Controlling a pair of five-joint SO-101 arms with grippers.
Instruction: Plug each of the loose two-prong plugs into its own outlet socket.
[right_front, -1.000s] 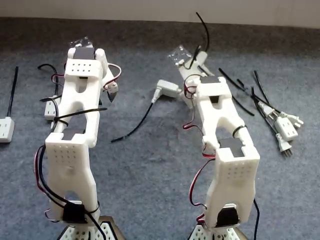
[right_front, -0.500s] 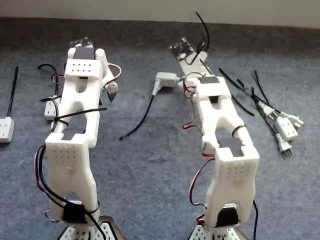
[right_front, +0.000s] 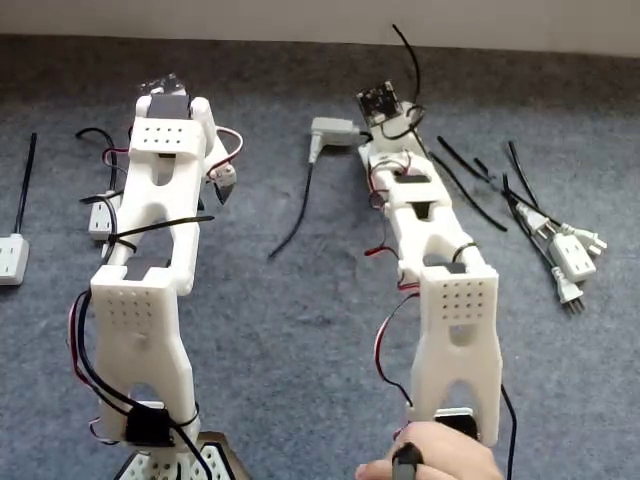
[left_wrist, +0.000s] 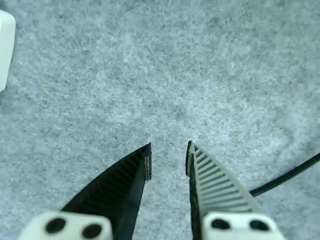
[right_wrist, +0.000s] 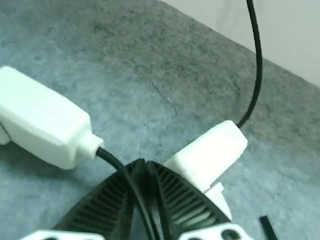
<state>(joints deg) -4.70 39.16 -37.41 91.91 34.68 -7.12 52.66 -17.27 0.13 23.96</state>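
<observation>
My right tool (right_wrist: 145, 167) was pinched tight on the black cord (right_wrist: 112, 162) of a white plug (right_wrist: 45, 122), which sat just beyond its tips. A second white connector (right_wrist: 207, 152) lay just beside those tips. My left tool (left_wrist: 167, 160) hung over the grey surface (left_wrist: 200, 75), slightly parted and gripping nothing. A white outlet block (left_wrist: 2, 45) lay off to its left.

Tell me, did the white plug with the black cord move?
Yes. The white plug slid toward the far wall, while the plug pile on the right stayed put. The right gripper is shut on its cord.
</observation>
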